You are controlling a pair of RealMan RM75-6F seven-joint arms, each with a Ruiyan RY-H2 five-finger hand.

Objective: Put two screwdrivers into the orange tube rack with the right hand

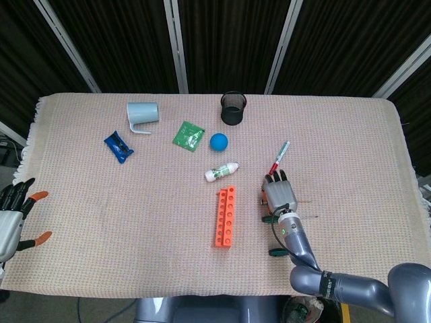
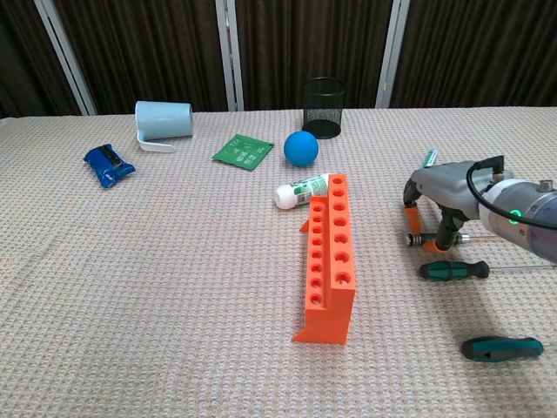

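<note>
The right hand (image 2: 439, 205) was lowered onto the beige woven worktop (image 1: 350, 134), its orange-tipped fingers (image 2: 409, 212) curled down around the slim dark-handled screwdriver (image 2: 419, 239), which lay flat to the right of the orange plastic tube rack (image 2: 332, 255); the hand's own bulk hid the contact, so whether the fingers truly gripped the handle or only touched it could not be told. The rack stood upright near the middle of the worktop, its row of round holes facing up. Just nearer than the hand lay a green-and-black-handled screwdriver (image 2: 454, 270), its thin shaft pointing right, and nearer still, well apart from the rack, a teal-handled tool (image 2: 500, 348) lay flat. A red-and-green pen (image 1: 279, 157) lay just beyond the hand. Farther off were a white bottle with a green label (image 2: 300, 191) lying on its side just beside the rack's far end, a blue ball (image 2: 300, 148), a black mesh cup (image 2: 324, 96), a green flat packet (image 2: 243, 151), a pale blue mug (image 2: 162, 121) on its side and a blue wrapped packet (image 2: 108, 165). At the far left edge, the left hand (image 1: 12, 214) hovered off the worktop with its fingers spread wide and holding nothing.
</note>
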